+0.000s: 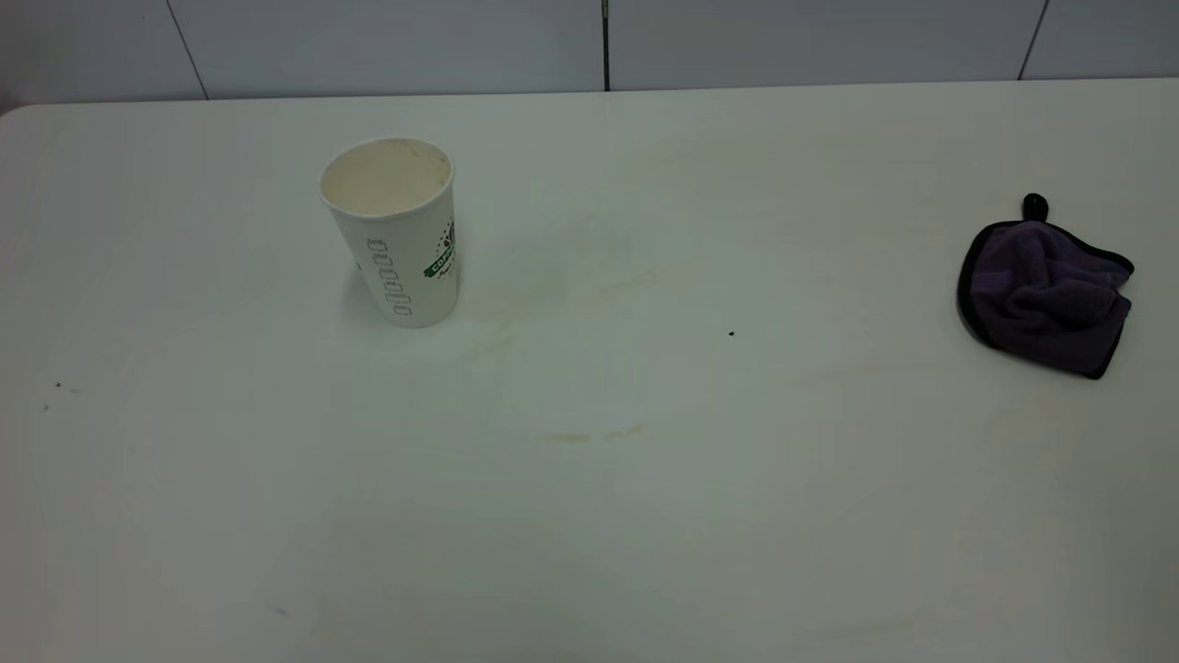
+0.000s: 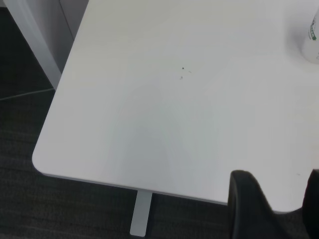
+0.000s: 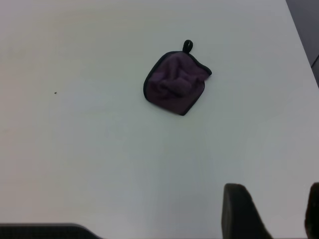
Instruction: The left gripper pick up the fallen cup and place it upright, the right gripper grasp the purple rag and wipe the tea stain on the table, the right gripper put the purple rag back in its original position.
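The cup (image 1: pixel 394 230) stands upright on the table (image 1: pixel 645 516) at the left middle; its side also shows at the edge of the left wrist view (image 2: pixel 312 35). The purple rag (image 1: pixel 1045 293) lies crumpled at the far right, also in the right wrist view (image 3: pixel 175 84). Only faint brown smears of the tea stain (image 1: pixel 589 435) show in the table's middle, with fainter ones near the cup. The left gripper (image 2: pixel 279 199) is open and empty over the table's near left corner. The right gripper (image 3: pixel 271 209) is open and empty, well back from the rag. Neither arm shows in the exterior view.
A small dark speck (image 1: pixel 731 333) lies right of centre. The table's rounded corner (image 2: pixel 42 162) and a table leg (image 2: pixel 140 214) show below the left gripper. A grey panelled wall (image 1: pixel 589 41) runs behind the far edge.
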